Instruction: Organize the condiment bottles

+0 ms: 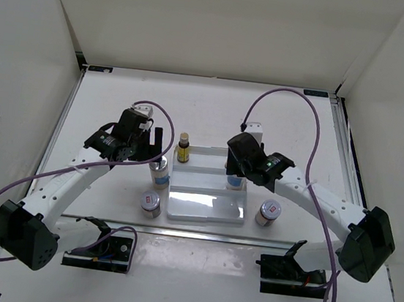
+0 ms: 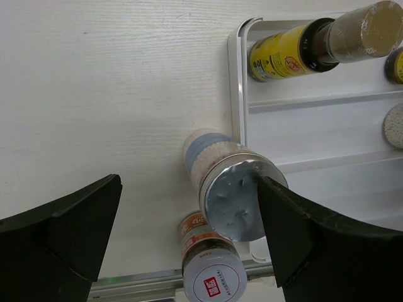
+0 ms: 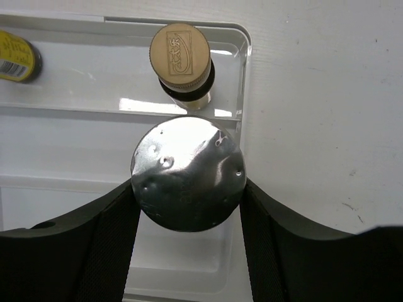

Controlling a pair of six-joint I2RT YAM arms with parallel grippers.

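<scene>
My left gripper is open wide around a white bottle with a blue label and silver lid. That bottle stands on the table against the tray's left edge, and its lid touches my right finger. My right gripper is shut on the second white bottle's silver lid, over the tray's middle step. Two amber bottles with gold caps stand on the tray's back step. Two short jars flank the tray's front.
The white stepped tray lies mid-table. The near short jar sits just in front of the left white bottle. White walls enclose the table on three sides. A metal rail runs along the table's near edge.
</scene>
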